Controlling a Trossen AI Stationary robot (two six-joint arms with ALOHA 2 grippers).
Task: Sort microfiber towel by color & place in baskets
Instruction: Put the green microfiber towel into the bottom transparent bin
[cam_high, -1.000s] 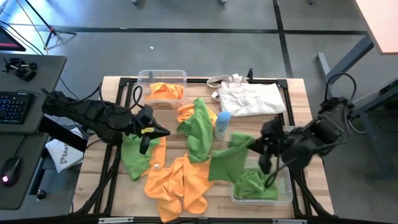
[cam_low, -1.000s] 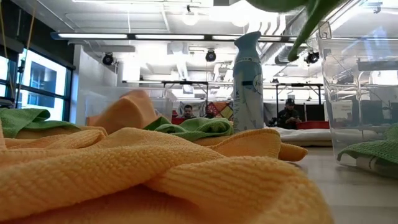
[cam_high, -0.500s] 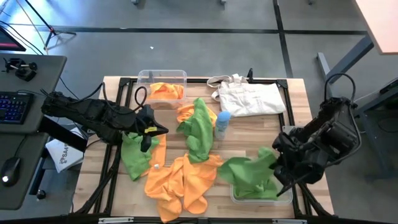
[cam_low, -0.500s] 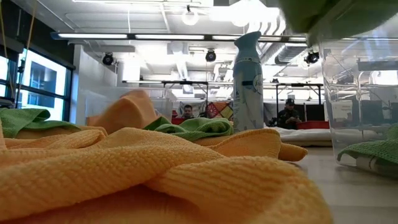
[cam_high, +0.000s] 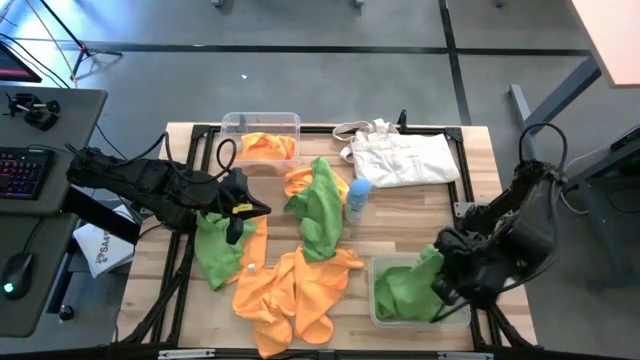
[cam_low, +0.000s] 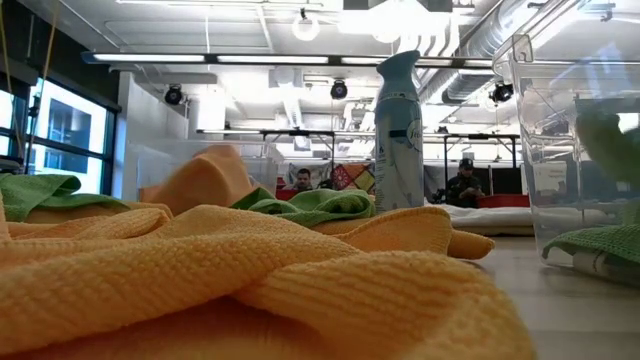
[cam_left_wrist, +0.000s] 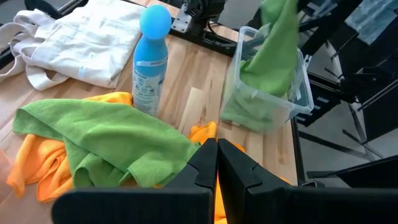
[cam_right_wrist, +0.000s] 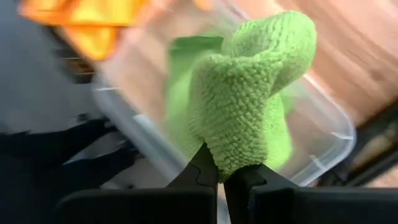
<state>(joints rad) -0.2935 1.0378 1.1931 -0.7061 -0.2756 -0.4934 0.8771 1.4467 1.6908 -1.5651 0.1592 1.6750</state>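
Table's near-right corner: right gripper (cam_right_wrist: 221, 177) pinches a green towel (cam_right_wrist: 249, 93) over the clear basket (cam_high: 378, 316); left gripper (cam_left_wrist: 217, 163) closed, empty.

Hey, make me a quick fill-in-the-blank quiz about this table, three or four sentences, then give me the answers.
1. The right gripper is pinching a ____ towel over the near basket.
2. The far basket holds only ____ towels.
3. The light-blue bottle stands ____ on the table.
4. Beside the far basket lies a white ____.

Missing words: green; orange; upright; tote bag
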